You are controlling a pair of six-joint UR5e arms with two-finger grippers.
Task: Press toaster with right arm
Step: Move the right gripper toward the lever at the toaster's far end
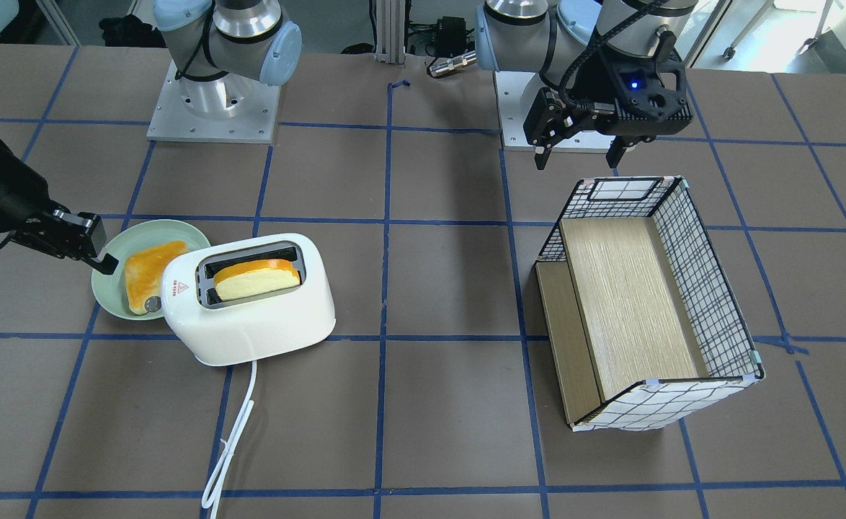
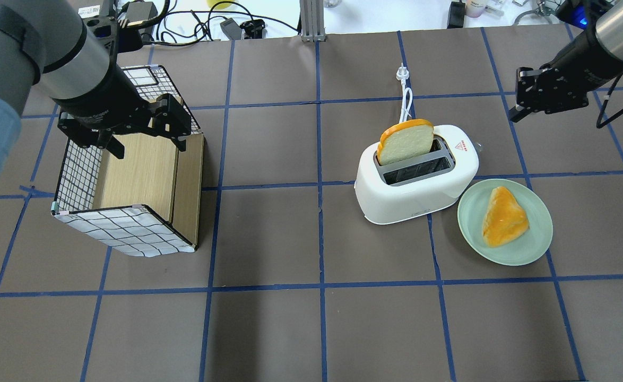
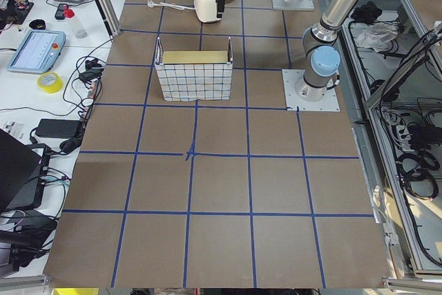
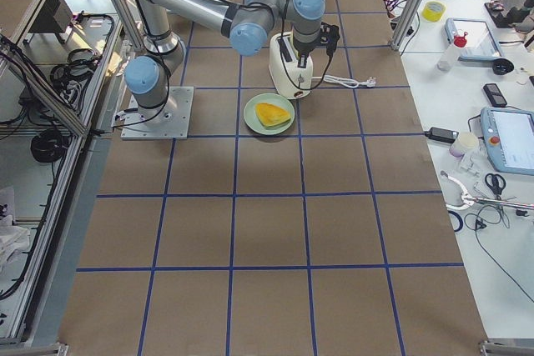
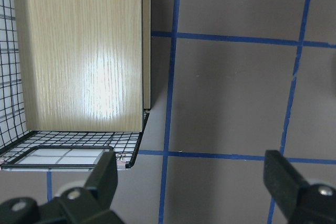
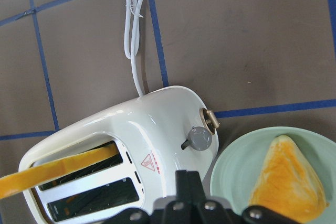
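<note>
The white toaster [image 1: 250, 317] stands near the table's middle, with a bread slice [image 1: 257, 280] upright in one slot. It also shows in the overhead view [image 2: 412, 196] and the right wrist view [image 6: 152, 124], where its grey end knob [image 6: 201, 139] and a small lever beside it are visible. My right gripper [image 1: 106, 263] is shut and empty. It hovers over the plate's edge, beside the toaster's knob end and apart from it [image 2: 518, 109]. In the right wrist view the shut gripper [image 6: 188, 179] is just below the knob. My left gripper [image 2: 144, 140] is open over the checked box.
A green plate [image 1: 145, 231] with a toasted bread piece [image 1: 149, 274] touches the toaster's knob end. The toaster's white cord [image 1: 232, 432] trails away across the table. The checked, wood-lined box [image 2: 126, 228] stands on my left side.
</note>
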